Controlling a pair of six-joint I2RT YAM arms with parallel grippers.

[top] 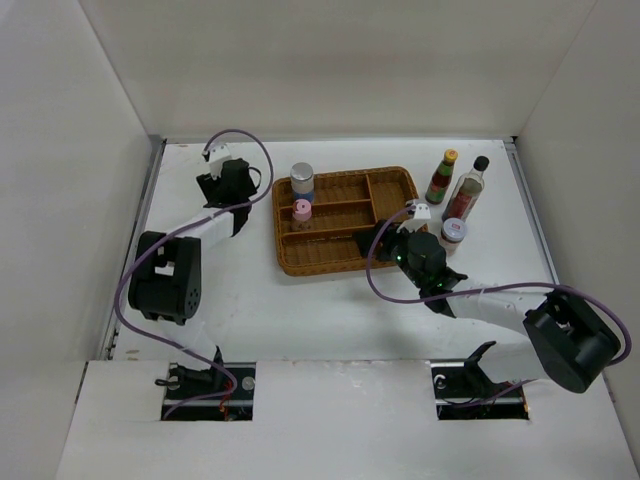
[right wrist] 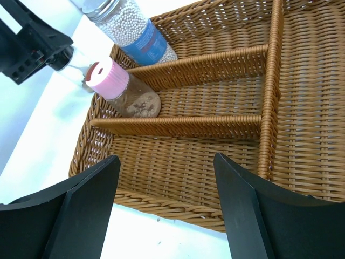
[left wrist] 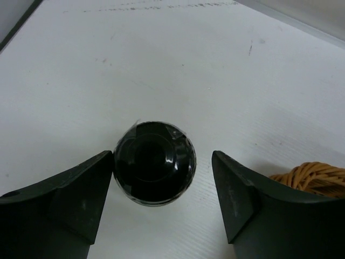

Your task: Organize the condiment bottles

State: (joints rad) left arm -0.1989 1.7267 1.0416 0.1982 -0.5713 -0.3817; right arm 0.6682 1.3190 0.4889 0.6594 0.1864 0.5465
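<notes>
The step in hand looked to be the pickup of the black-capped clear bottle (left wrist: 154, 162), which stood on the desk (left wrist: 161, 65) just outside the left end of the wicker tray (top: 330, 268), directly beneath the left gripper (left wrist: 161, 159). Its jaws were apart and bracketed the cap. One finger sat at the cap's edge and the other was clear of it, so the bottle was off-centre in the opening. To do this well, the wrist would want a small shift away from the tray first, so both pads meet the bottle together and it is not nudged over. The grip should then go on low enough to catch the cap or neck squarely, followed by a straight lift before crossing the woven rim. The bottle stood upright, its long axis vertical, its cap pointing straight up at the wrist camera. Only the round black top showed and the body below was hidden. The silver-capped bottle (top: 302, 182) with the blue label sat in the tray's far-left compartment and the pink-capped bottle (top: 302, 212) in the slot next to it, both seemingly upright. The nearer long compartment looked free to take this one. The right gripper (right wrist: 167, 162) hung over the tray's near side with jaws apart and nothing between them. The yellow-capped green bottle (top: 441, 177), the tall clear black-capped bottle (top: 468, 188) and the short white-lidded jar (top: 454, 232) waited on the desk beyond the tray's right end.
</notes>
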